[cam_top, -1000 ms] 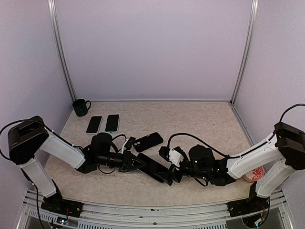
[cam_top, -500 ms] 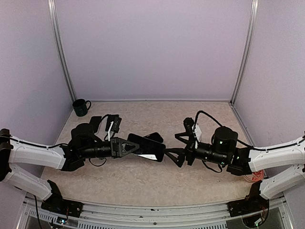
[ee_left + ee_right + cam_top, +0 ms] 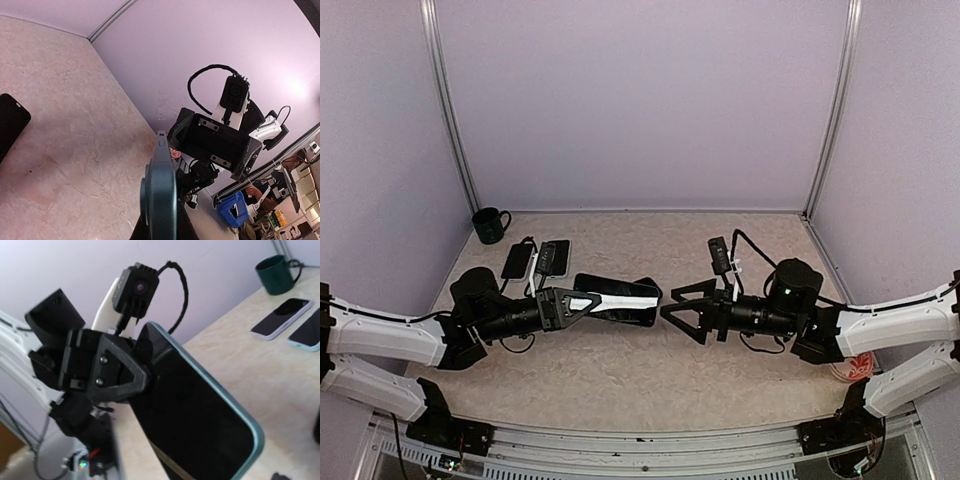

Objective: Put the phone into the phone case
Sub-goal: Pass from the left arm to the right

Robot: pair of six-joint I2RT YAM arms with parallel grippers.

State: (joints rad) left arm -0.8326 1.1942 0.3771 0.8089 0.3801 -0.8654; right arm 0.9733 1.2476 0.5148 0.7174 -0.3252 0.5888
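Teal-edged in wrist views alone, phone [image 3: 195, 430] pinched by left tool [image 3: 597, 300]; right tool [image 3: 672, 301] spread.

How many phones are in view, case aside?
3. One phone in the left gripper; second phone and third phone lie flat near the mug. Others may be hidden.

Lilac walls [image 3: 640, 100] w/ metal corner posts [image 3: 451, 110], beige marbled tabletop [image 3: 620, 385] (evenly lit).

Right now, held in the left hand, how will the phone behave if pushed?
The phone juts straight from the left hand without sagging, so it is probably stiff. Its glossy screen likely makes it slippery. Gripped at one end only, it may pivot under a push.
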